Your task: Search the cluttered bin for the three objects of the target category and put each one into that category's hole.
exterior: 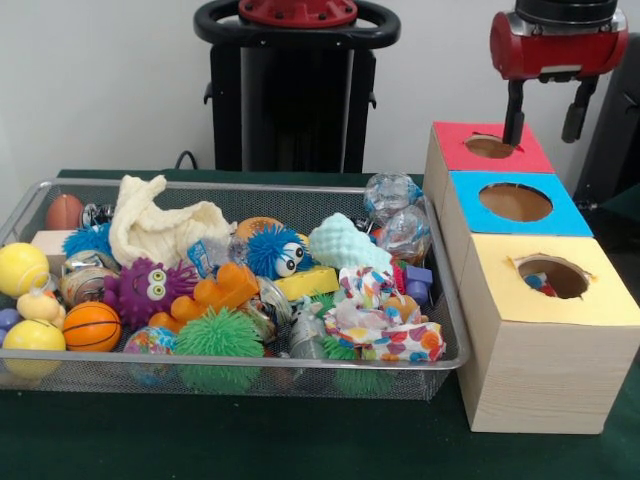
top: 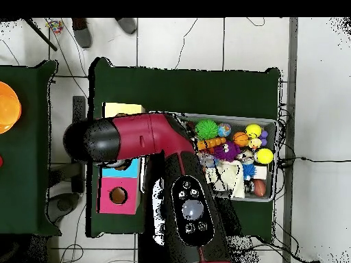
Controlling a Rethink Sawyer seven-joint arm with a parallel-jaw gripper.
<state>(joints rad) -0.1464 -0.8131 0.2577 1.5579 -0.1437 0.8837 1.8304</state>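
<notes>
At the left end of the wire mesh bin (exterior: pixel 440 300) sits a yellow ball (exterior: pixel 22 267), with a second yellow ball (exterior: pixel 33 336) below it at the front-left corner and a small orange basketball (exterior: pixel 91 326) just beside that. A brown football (exterior: pixel 64 211) lies in the back-left corner. Next along, a cream cloth (exterior: pixel 160 228) is heaped against the back edge, and a purple spiky toy with eyes (exterior: pixel 148 291) rests in front of it. An orange rubbery toy (exterior: pixel 218 292) touches a green spiky ball (exterior: pixel 219 334) at the front edge. In the middle sits a blue fuzzy ball with eyes (exterior: pixel 276 251), then a pale mint bumpy toy (exterior: pixel 347 245). A polka-dot patterned cloth (exterior: pixel 385 322) fills the front-right corner, and two clear plastic balls (exterior: pixel 392 196) sit at the back-right corner.

Right of the bin, close beside it, stands the row of wooden boxes: the yellow-topped box (exterior: pixel 600 290) nearest the table's front edge, with something colourful visible inside its hole, the blue-topped box (exterior: pixel 470 203) in the middle, and the red-topped box (exterior: pixel 455 137) at the back. Above the boxes hangs the gripper (exterior: pixel 545 122), its two dark fingers (exterior: pixel 514 112) spread apart and holding nothing, both tips clear of the box tops. In the overhead view the red and black arm (top: pixel 171 171) covers most of the boxes.
</notes>
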